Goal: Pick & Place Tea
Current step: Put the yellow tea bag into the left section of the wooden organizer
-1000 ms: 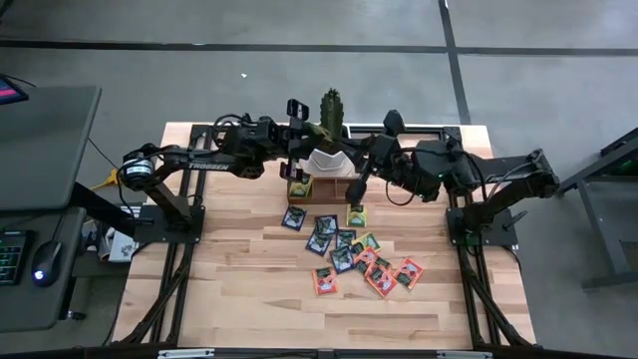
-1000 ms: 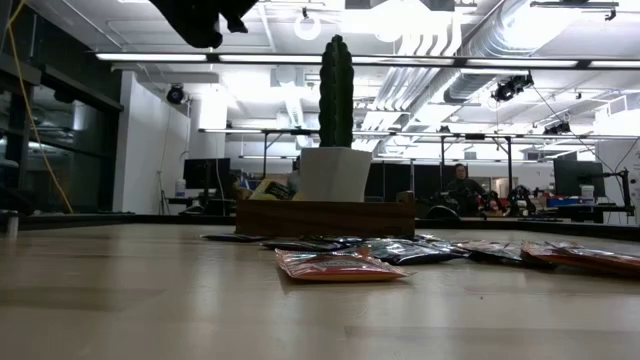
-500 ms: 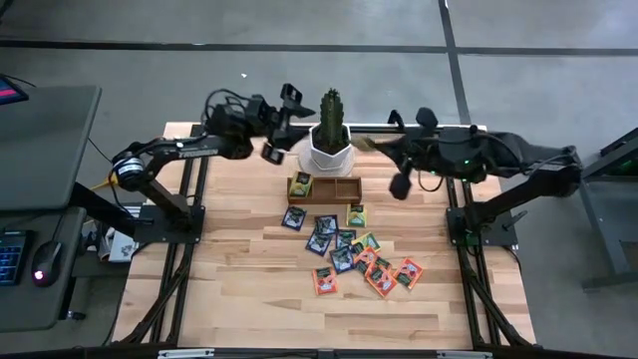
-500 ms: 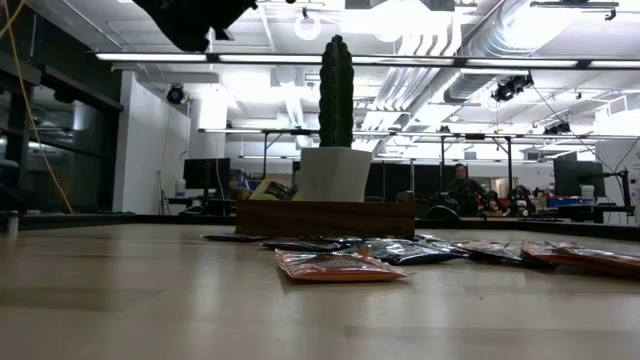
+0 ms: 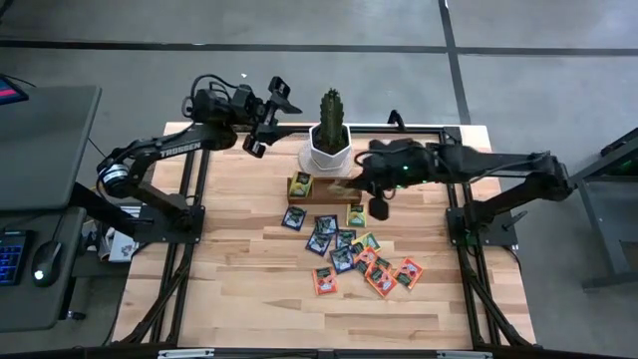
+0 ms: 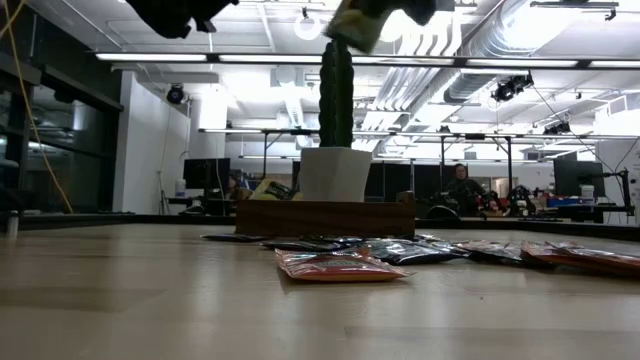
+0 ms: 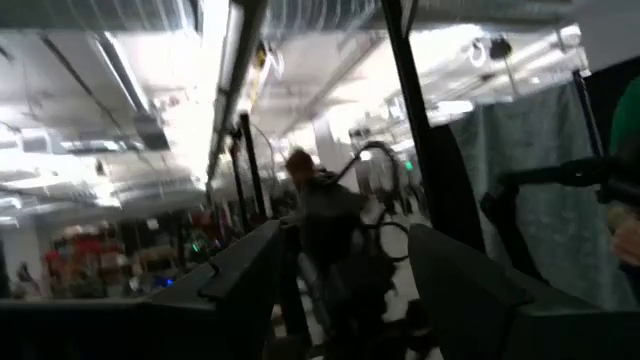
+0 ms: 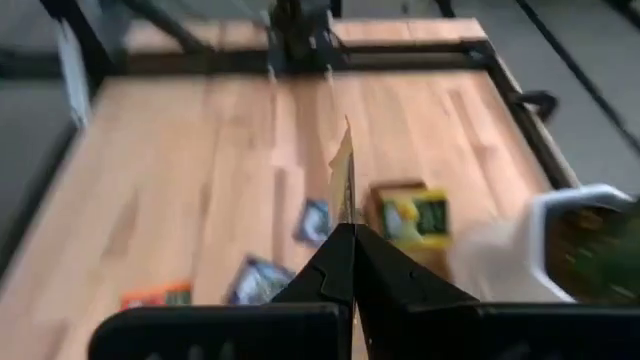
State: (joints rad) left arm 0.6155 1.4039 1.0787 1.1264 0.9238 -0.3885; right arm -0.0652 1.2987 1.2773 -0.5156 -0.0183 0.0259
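My right gripper hovers over the brown wooden tray, shut on a pale yellow tea sachet; the sachet also shows at the top of the low view. One yellow-green sachet lies in the tray's left compartment. Several more sachets, blue-black, yellow-green and orange-red, lie flat on the table in front of the tray. My left gripper is raised at the far left, open and holding nothing. My right gripper pinches one edge of the sachet between its two shut fingers. The sachet shows edge-on and sticks out beyond the fingertips. The fingers slant down toward the table's left. The sachet is lifted clear, above the tray.
A cactus in a white pot stands just behind the tray, close to both grippers. Bare wooden table stretches to the left and toward the near edge. Black arm frames stand at both sides.
My left gripper has drawn back from the tray, moving level toward the table's far left corner. My right gripper has stayed shut; it swung out toward the right edge, then came back toward the left, and it now stands over the tray with the sachet.
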